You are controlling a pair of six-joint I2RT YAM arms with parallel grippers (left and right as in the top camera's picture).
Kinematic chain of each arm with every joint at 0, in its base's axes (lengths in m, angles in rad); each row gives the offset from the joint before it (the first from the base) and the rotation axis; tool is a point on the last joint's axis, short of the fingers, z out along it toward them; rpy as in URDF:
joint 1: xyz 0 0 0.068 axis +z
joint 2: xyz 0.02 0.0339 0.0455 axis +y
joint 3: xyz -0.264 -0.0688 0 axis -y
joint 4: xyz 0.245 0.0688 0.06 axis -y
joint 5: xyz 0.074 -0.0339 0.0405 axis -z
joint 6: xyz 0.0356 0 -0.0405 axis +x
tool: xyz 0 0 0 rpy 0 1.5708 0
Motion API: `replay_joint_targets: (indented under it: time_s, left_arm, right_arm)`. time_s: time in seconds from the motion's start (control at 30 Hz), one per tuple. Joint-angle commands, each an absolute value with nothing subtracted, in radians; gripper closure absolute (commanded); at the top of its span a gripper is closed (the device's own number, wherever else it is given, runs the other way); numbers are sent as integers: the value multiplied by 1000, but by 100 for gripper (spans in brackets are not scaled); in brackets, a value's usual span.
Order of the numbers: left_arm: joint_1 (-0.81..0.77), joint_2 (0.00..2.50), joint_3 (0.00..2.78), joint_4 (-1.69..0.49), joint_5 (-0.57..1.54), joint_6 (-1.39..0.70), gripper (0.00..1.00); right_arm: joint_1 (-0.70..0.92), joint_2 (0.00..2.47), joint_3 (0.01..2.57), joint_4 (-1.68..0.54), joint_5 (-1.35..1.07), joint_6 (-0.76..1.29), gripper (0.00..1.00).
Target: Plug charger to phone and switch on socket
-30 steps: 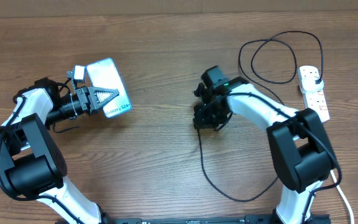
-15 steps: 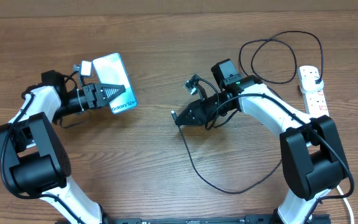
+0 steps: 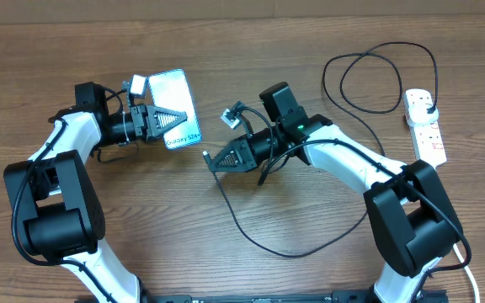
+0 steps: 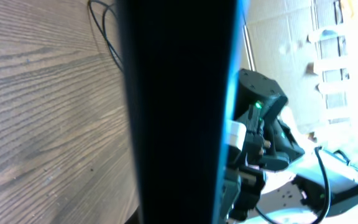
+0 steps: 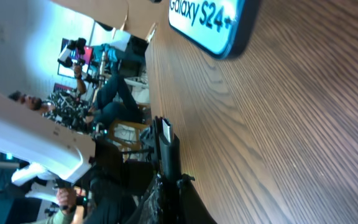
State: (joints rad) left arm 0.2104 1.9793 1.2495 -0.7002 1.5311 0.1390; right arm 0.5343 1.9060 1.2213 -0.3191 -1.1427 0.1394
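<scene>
A: Entry one, left pincer [image 3: 165, 119]: state and contents?

B: Pressed together on the phone [image 3: 178, 94], lit screen up. The phone reaches out ahead of its fingertips, branded end towards the other arm. That end is held clear of the tabletop [image 3: 251, 34].

A: Entry two, right pincer [image 3: 223, 160]?

B: Pinching the charger [image 3: 207, 156] close to its connector. The tip juts just ahead of the fingertips and aims at the phone. The cable trails back under the arm in a loose curve.

A: Gap between tip and phone?

B: Near, not touching. In the right wrist view the phone's end lies ahead of the tip and off to one side.

A: Entry three, socket [image 3: 425, 126]?

B: Well behind the right pincer, past its arm, untouched. Its switches are too small to read.

A: Step in hand, by your judgement?

B: Mating connector to phone, not yet done. Switching comes after.

A: Requirements for the next move?

B: Line the tip up with the port on the phone's near edge, level and square, then push straight in while the left pincer braces the phone. The port itself is not visible, so alignment is the risk.
</scene>
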Motion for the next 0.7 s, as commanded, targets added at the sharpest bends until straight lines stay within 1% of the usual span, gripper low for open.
replay_joint_targets:
  time_s: [0.0, 0.07, 0.3, 0.43, 0.53, 0.67]
  left_arm:
    - [204, 1948, 1252, -674, 1580, 32, 95]
    - [204, 1948, 1252, -657, 1580, -1, 96]
    - [204, 1948, 1252, -623, 1580, -121, 95]
    - [202, 1948, 1252, -624, 1580, -139, 96]
    - [193, 1948, 1252, -623, 1580, -181, 96]
    - [189, 1948, 1252, -609, 1580, -180, 96]
  right_arm:
    - [556, 1886, 1215, -271, -1122, 250, 96]
    - [564, 1886, 1214, -229, -1118, 291, 96]
    - [567, 1886, 1214, -176, -1075, 316, 96]
    - [569, 1886, 1214, -149, -1074, 320, 96]
    - [573, 1887, 1214, -126, -1074, 364, 96]
    - [577, 1887, 1214, -124, -1074, 375, 96]
